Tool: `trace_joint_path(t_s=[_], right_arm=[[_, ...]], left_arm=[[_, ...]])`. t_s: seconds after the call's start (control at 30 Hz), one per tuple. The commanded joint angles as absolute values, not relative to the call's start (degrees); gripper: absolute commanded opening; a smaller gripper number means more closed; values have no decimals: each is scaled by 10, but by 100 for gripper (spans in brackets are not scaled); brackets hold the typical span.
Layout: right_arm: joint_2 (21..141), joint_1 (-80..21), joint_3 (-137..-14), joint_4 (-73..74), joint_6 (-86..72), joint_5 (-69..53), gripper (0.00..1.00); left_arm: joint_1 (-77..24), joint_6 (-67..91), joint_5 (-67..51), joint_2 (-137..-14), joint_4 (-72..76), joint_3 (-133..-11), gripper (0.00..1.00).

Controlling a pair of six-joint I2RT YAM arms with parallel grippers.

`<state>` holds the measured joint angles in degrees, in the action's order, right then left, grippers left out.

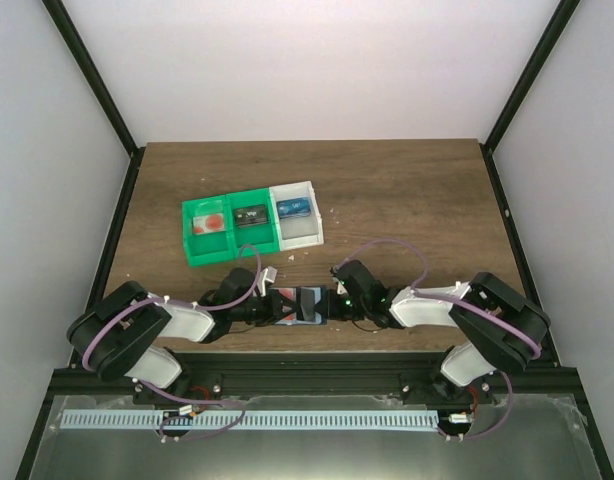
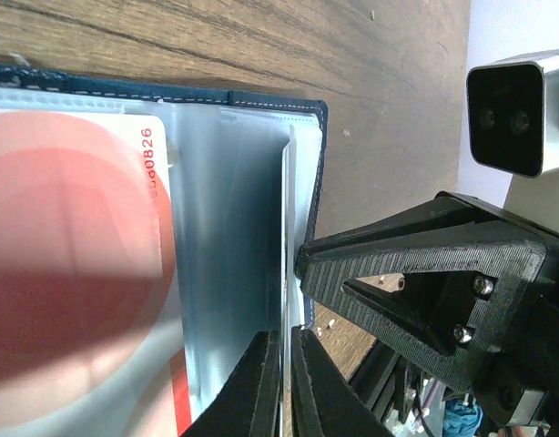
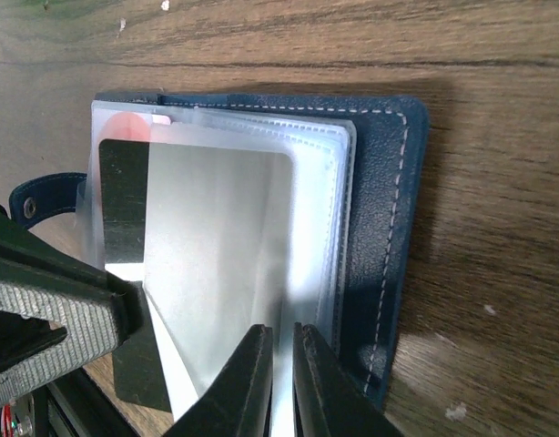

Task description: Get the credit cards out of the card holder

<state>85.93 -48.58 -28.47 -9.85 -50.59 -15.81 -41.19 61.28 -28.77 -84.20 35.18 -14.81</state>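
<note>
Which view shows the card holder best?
Right wrist: the card holder nearly whole, clear pockets and stitched rim sharp. Left wrist crops it to one corner; top external shows a tiny patch.

You see a brown wooden desk (image 3: 498,100), its grain matt and faintly streaked. The dark blue rectangular card holder (image 3: 393,182) has a grained, leather-like cover with pale stitching along the rim. Its clear plastic pockets (image 3: 234,228) are smooth and glossy, glaring white. A red-spotted plastic card (image 2: 70,273) looks smooth under its sleeve. Your left pincer (image 2: 285,350) and right pincer (image 3: 281,344) are matt black plastic with fine ribbed layer lines. The green-and-white three-compartment tray (image 1: 217,255) is shiny plastic.
</note>
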Motion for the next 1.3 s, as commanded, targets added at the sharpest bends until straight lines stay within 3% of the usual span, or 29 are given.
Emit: trace_joint_path(t_s=[0.0,0.07,0.57,0.77,0.97,1.27], right_arm=[[858,-490,-270,-68,-510,-141,10],[859,-491,-270,-67,-511,-140,9],[866,-490,-269,-71,-511,-143,9],[871,-491,-271,-73,-510,-146,9],[875,-490,-273,-74,-510,-146,9],[875,-490,-272,-73,-509,-145,9]], left_arm=[[-414,603,-290,-842,371,-142,4],[-414,600,-290,-841,368,-142,0],[-413,588,-293,-838,360,-141,0],[-414,591,-295,-851,366,-148,15],[-413,588,-300,-861,370,-151,17],[-414,585,-296,-856,365,-151,0]])
